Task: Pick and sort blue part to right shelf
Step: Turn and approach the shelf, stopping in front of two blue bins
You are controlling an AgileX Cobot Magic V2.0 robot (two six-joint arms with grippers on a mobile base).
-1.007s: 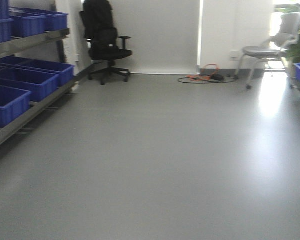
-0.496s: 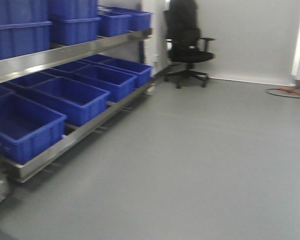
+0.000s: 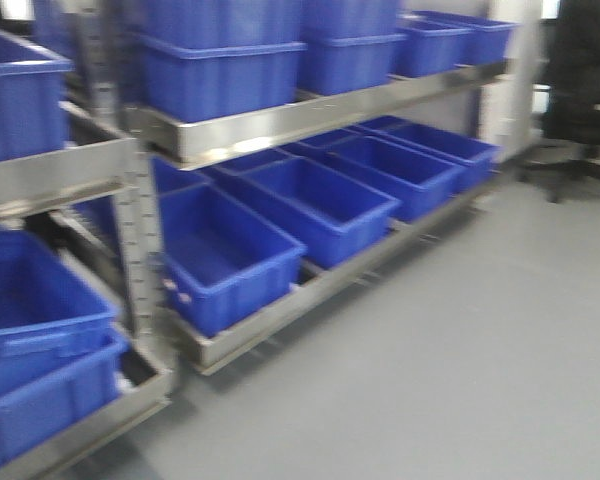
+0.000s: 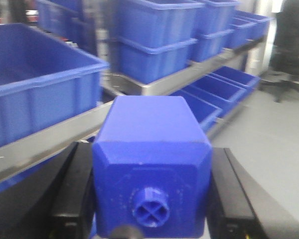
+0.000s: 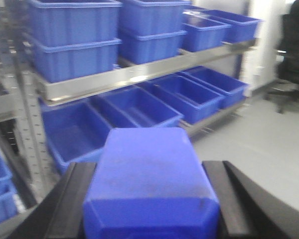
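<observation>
Left wrist — knob (image 4: 151, 211) on blue block (image 4: 152, 144)

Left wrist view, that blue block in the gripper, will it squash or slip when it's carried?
Probably rigid: the blue block has crisp moulded edges and shows no dent between the left gripper fingers. Its smooth flat sides could slip if grip loosens.
</observation>
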